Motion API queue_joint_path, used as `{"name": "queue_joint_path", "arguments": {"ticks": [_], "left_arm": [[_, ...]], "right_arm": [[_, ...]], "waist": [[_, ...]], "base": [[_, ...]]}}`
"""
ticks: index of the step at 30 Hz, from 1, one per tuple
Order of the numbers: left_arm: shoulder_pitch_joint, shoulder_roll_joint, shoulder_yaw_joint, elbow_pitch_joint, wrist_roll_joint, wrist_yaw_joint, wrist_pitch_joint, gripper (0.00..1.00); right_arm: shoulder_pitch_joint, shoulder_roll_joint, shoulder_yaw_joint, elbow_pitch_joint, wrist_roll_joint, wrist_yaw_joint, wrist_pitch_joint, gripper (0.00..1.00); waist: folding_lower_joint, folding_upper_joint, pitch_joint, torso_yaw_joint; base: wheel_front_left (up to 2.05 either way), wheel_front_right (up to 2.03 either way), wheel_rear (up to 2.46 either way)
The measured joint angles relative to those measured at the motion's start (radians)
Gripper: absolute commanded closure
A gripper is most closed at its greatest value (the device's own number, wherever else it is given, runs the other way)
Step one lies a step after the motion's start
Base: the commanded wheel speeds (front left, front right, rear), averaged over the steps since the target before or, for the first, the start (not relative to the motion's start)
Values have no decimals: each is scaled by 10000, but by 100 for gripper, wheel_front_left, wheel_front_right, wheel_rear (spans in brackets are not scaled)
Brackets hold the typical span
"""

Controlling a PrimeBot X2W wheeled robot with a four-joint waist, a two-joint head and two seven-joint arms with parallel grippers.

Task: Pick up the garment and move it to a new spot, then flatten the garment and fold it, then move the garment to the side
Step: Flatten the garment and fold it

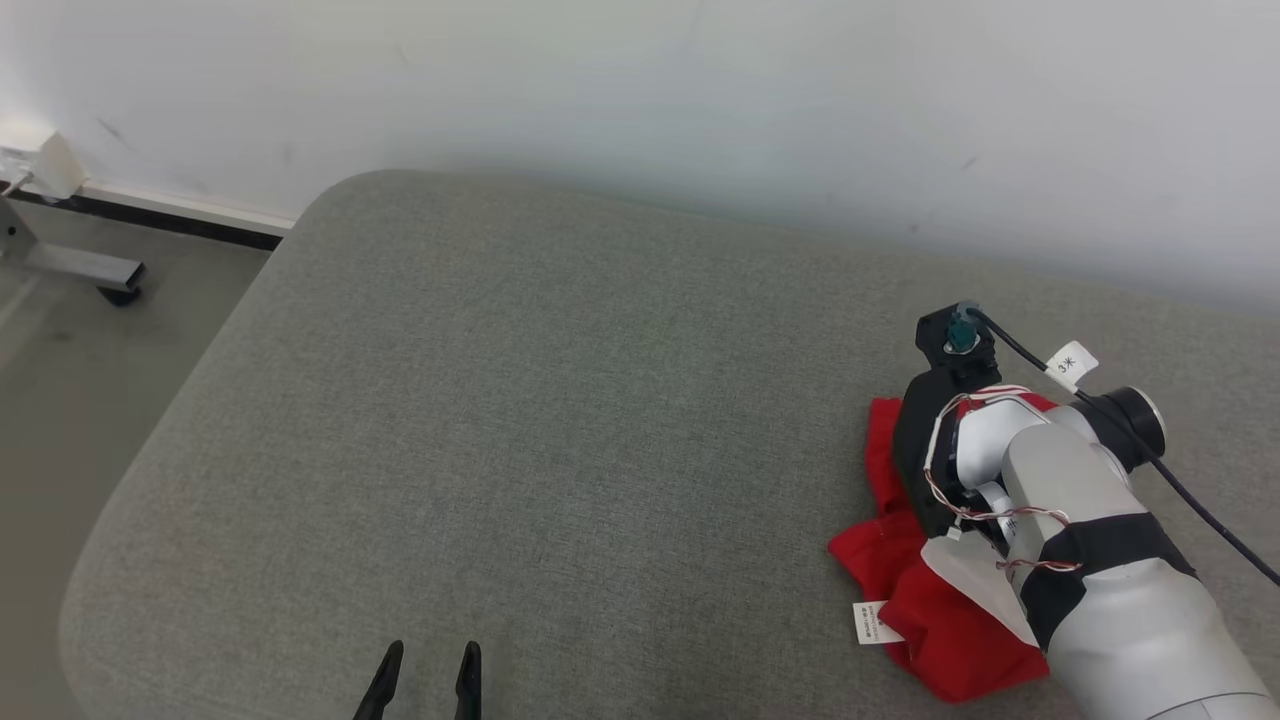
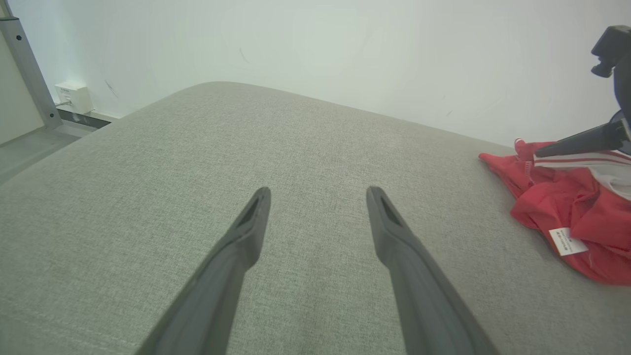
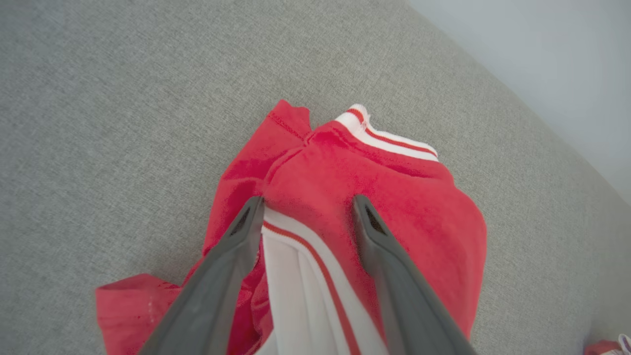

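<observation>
The garment (image 1: 900, 590) is a red piece with white striped panels, crumpled near the right edge of the grey padded surface (image 1: 560, 420). My right arm reaches down over it. In the right wrist view my right gripper (image 3: 308, 204) is open, its two fingers pressed down on the garment (image 3: 404, 197) with a ridge of red and white cloth between them. My left gripper (image 1: 425, 665) is open over bare padding at the front, far left of the garment (image 2: 567, 207). In its wrist view the left gripper (image 2: 318, 197) holds nothing.
A white wall (image 1: 700, 100) runs along the far edge of the padding. Bare floor (image 1: 60, 400) lies to the left, with a metal frame leg on a wheel (image 1: 110, 280). A white label (image 1: 875, 622) sticks out of the garment's front edge.
</observation>
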Motion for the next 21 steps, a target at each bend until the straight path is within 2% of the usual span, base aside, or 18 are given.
{"name": "queue_joint_path", "arguments": {"ticks": [1, 4, 13, 21], "left_arm": [[0, -6, -10, 13, 0, 0, 0, 0], [0, -8, -10, 38, -8, 2, 0, 0], [-153, -12, 132, 8, -29, 84, 0, 0], [-148, -15, 284, -48, -29, 104, 0, 0]], "right_arm": [[-10, -25, 6, 96, -10, 0, 2, 99], [-12, -73, 58, 343, -4, 0, -107, 100], [-766, 293, 201, -67, 602, 0, -1666, 100], [-1794, 738, 775, -1124, 2343, 0, -3298, 100]], "waist": [[0, 0, 34, 45], [0, 0, 81, 97], [-2, 0, 20, -258], [-2, -1, -154, -685]], "base": [[0, 0, 0], [0, 0, 0], [0, 0, 0], [0, 0, 0]]}}
